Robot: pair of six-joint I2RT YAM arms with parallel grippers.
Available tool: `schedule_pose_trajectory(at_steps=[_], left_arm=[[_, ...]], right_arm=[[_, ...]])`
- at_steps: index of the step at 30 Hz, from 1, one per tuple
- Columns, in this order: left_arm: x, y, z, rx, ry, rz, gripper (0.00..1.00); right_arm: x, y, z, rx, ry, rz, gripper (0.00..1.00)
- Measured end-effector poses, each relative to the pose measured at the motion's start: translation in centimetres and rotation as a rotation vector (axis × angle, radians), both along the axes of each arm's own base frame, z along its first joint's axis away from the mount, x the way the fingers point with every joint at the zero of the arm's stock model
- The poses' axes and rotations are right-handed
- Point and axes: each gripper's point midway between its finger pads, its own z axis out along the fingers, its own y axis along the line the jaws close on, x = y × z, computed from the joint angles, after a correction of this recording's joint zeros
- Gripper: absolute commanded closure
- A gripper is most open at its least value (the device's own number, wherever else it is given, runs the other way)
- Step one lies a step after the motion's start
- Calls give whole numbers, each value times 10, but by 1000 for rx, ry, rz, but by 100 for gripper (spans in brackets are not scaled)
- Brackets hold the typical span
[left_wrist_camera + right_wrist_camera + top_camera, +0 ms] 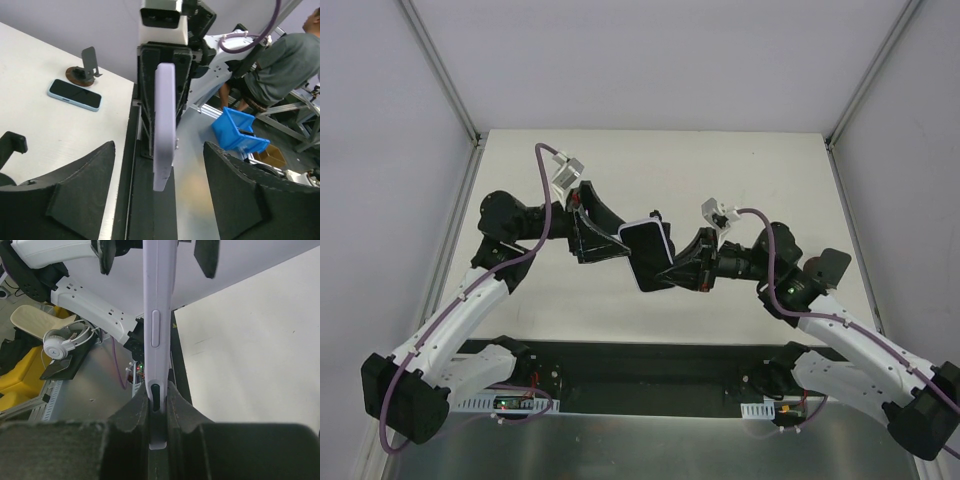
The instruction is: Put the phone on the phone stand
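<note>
The phone, dark screen in a lavender case, hangs in the air over the middle of the table. My right gripper is shut on its right end; the right wrist view shows the phone edge-on, clamped between my right gripper's fingers. My left gripper is open at the phone's other end; in the left wrist view the phone's edge hangs between the spread fingers, touching neither. The phone stand, dark with a round base and slanted plate, stands on the table, far from both grippers.
A second phone in a light blue case lies flat next to the stand. The black base strip runs along the table's near edge. Off the table are a blue bin, a seated person and headphones.
</note>
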Motion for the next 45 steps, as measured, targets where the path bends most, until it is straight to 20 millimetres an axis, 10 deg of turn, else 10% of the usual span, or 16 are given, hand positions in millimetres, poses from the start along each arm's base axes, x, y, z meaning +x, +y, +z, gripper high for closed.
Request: schedule_pose_trajectory(at_steps=[3, 17, 27, 35, 45], left_arm=[[-4, 0, 3, -8, -4, -30, 55], [-11, -4, -5, 15, 38, -106, 76], [-16, -7, -5, 39, 6, -143, 81], [-20, -8, -10, 62, -4, -150, 55], [-20, -7, -12, 73, -12, -135, 65]], right_arm=[[0, 6, -6, -13, 13, 17, 99], [3, 24, -15, -51, 17, 53, 99], [-2, 24, -13, -52, -1, 80, 99], [-2, 24, -18, -70, 17, 80, 100], [-3, 23, -20, -76, 23, 80, 99]])
